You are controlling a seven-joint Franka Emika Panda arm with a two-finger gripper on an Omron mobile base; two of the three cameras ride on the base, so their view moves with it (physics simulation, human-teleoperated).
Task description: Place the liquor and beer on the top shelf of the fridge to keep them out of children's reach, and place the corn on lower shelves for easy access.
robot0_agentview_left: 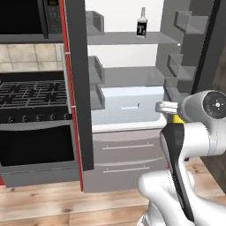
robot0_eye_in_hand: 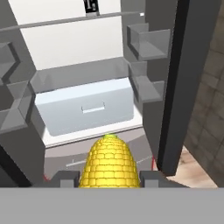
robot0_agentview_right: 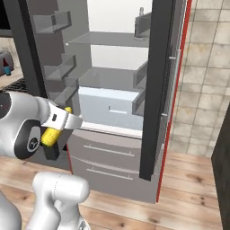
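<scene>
fridge (robot0_agentview_left: 79, 88): doors open, pale interior exposed. door bins (robot0_agentview_left: 185, 22) line the inner door walls on both sides. two grey drawer fronts (robot0_agentview_left: 128, 154) sit below the compartment.

oven (robot0_agentview_left: 35, 145): black, left of the fridge in the left base view, with a gas hob (robot0_agentview_left: 31, 95) above it and a microwave (robot0_agentview_left: 26, 17) higher up.

floor (robot0_agentview_left: 53, 203): wooden planks in front of the fridge.

top shelf (robot0_agentview_left: 123, 39): grey slab, carries the liquor. lower shelf (robot0_agentview_left: 132, 77): grey slab below it, bare on the visible part. white drawer (robot0_agentview_left: 130, 103): beneath the lower shelf, closed, with a slot handle.

arm (robot0_agentview_left: 194, 132): reaches toward the fridge front at about the height of the white drawer.

gripper (robot0_eye_in_hand: 109, 178): fingers clamped on the corn, one on each side of the cob.

liquor (robot0_agentview_left: 141, 23): upright on the top shelf, toward its right part, black label facing out.

corn (robot0_eye_in_hand: 109, 164): held in the gripper in front of the fridge, outside the compartment, greenish end pointing toward the white drawer. in the right base view the cob (robot0_agentview_right: 53, 134) shows yellow under the hand.
</scene>
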